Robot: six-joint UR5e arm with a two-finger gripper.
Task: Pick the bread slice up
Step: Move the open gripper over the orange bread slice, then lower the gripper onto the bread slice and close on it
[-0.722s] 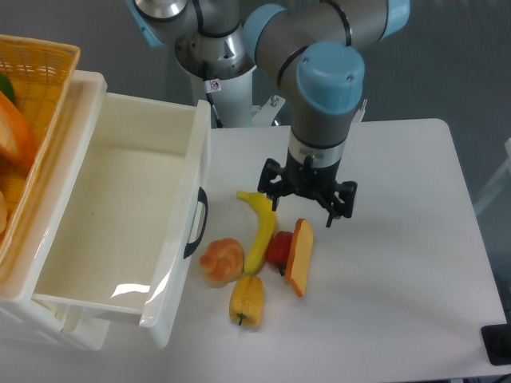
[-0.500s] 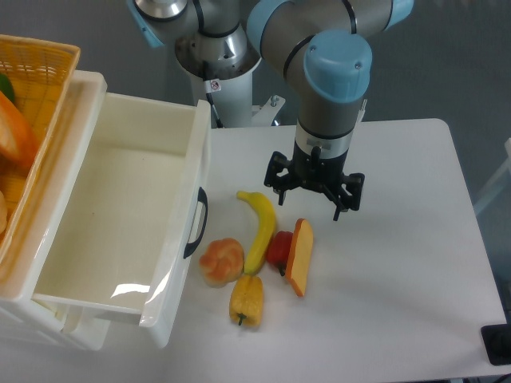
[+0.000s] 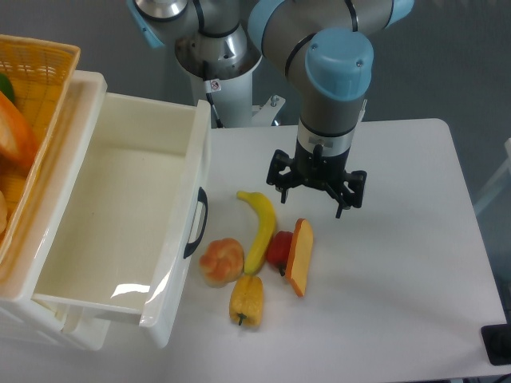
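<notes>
The claw (image 3: 317, 191) hangs spread wide, nothing between its fingers. The bread slice (image 3: 300, 256) lies on the table just below and in front of it, touching a red piece (image 3: 279, 247). Approach step: next, line up and descend.

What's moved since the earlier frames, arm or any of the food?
Only the arm moved: the gripper shifted to the right in the image and slightly up, and now hangs above the top end of the bread slice, open and holding nothing. The bread slice, banana, red piece, bun, pepper and drawer lie where they were.
</notes>
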